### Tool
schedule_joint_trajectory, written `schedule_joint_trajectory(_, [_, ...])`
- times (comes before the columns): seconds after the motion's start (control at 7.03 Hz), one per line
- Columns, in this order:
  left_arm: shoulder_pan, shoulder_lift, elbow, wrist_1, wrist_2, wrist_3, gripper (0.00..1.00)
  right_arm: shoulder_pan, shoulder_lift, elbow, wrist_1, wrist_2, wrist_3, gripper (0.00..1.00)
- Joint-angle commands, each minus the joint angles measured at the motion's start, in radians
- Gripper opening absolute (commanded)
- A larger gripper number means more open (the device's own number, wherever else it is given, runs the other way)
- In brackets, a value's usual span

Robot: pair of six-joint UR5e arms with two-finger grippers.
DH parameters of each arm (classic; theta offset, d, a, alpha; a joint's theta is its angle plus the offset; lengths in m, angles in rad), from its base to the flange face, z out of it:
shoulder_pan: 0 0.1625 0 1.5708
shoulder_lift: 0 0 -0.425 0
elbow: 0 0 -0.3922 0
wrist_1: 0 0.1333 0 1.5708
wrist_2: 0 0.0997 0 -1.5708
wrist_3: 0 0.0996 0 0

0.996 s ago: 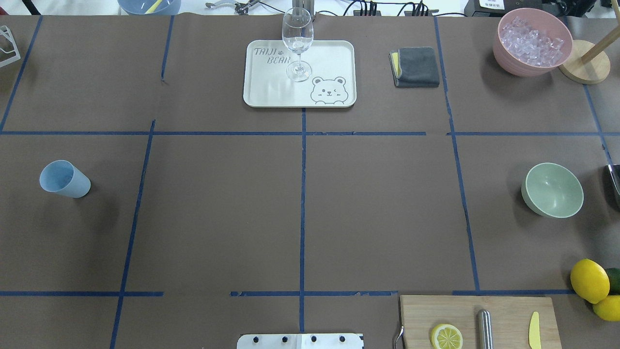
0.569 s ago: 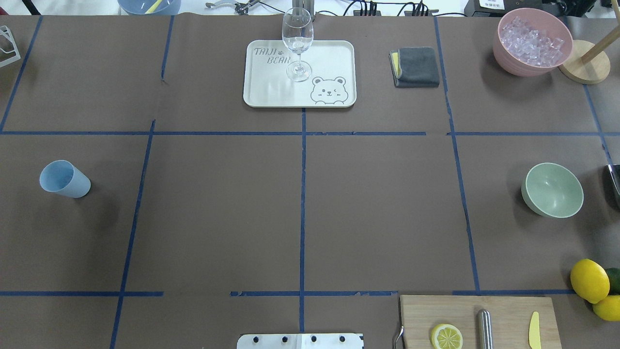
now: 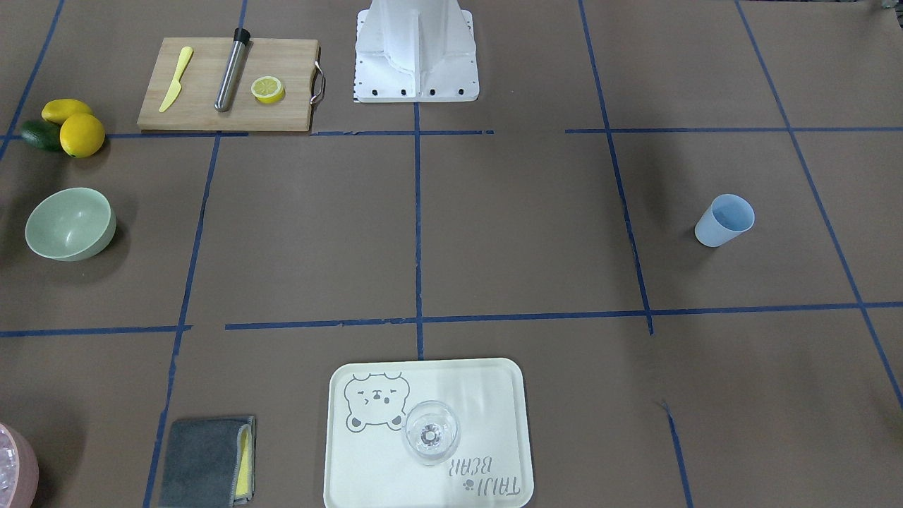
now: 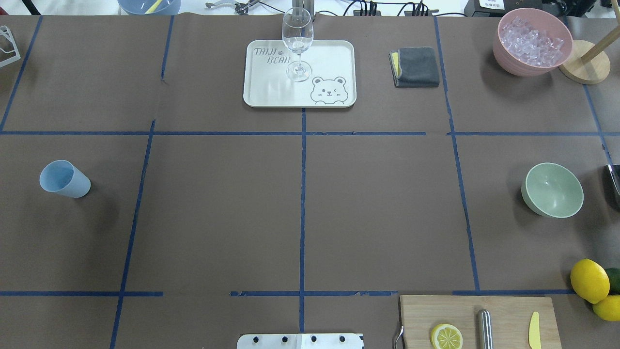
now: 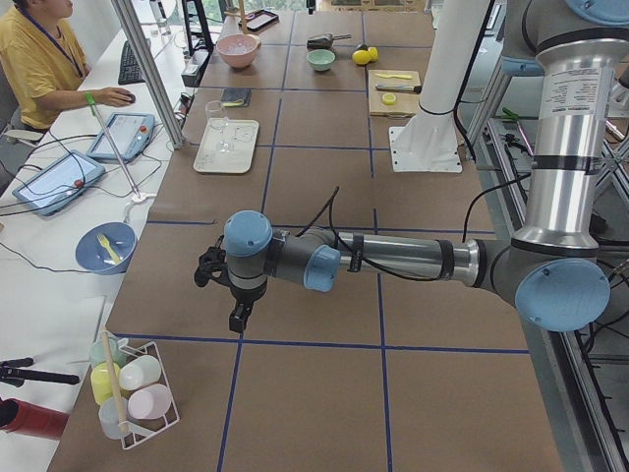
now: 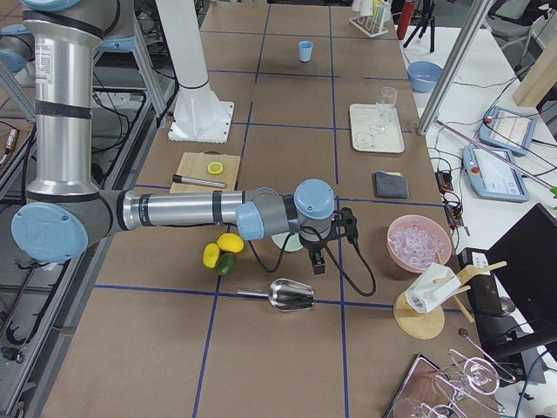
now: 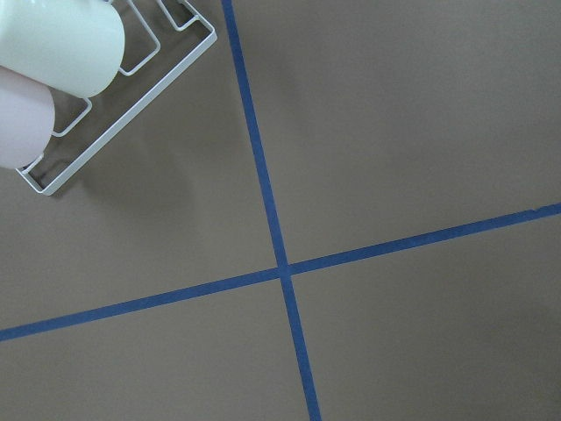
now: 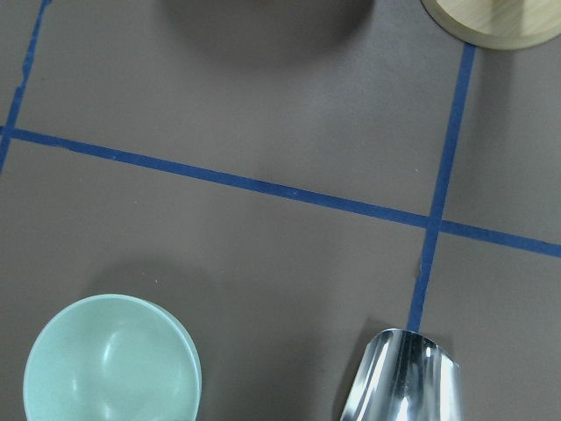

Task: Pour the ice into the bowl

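front-facing view: one round sage-green bowl [image 3: 70, 224], matte and smooth, is seen empty on the brown paper-covered table [image 3: 522, 212]. one pale blue cup [image 3: 724, 220] stands well apart from it. one clear stemmed glass [image 3: 431, 432] is upright on a cream tray [image 3: 494, 395]. only a sliver of the pink tub [image 3: 29, 471] is caught.

overhead view: the tub is seen whole, heaped with ice [image 4: 531, 41], glassy cubes too many to count. none is in the bowl. two lemons [image 4: 589, 280] are counted.

exterior left: the left fingers [image 5: 237, 317] hang above the table. spread or pressed together cannot be told.

exterior right: the right fingers [image 6: 318, 261] hang near the bowl, state likewise not told. one shiny metal scoop [image 6: 283, 296] is seen whole here.

left wrist: a white wire rack [image 7: 131, 114] and crossed blue tape are shown.

right wrist: bowl and scoop mouth are seen apart.
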State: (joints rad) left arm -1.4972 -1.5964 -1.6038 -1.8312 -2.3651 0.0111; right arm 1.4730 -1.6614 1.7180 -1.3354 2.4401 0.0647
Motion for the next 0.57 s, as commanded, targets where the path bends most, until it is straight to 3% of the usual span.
schedule_joint_trajectory(0.0, [0.046, 0.001, -0.013, -0.025, -0.006, -0.008, 1.00, -0.101, -0.043, -0.005, 0.155, 0.004, 0.259, 1.00])
schedule_joint_trajectory(0.28, [0.046, 0.001, -0.013, -0.025, -0.005, -0.010, 1.00, -0.225, -0.132, -0.029, 0.376, -0.010, 0.386, 0.98])
schedule_joint_trajectory(0.43, [0.046, 0.001, -0.015, -0.025, -0.005, -0.010, 1.00, -0.309, -0.124, -0.029, 0.393, -0.079, 0.471, 0.89])
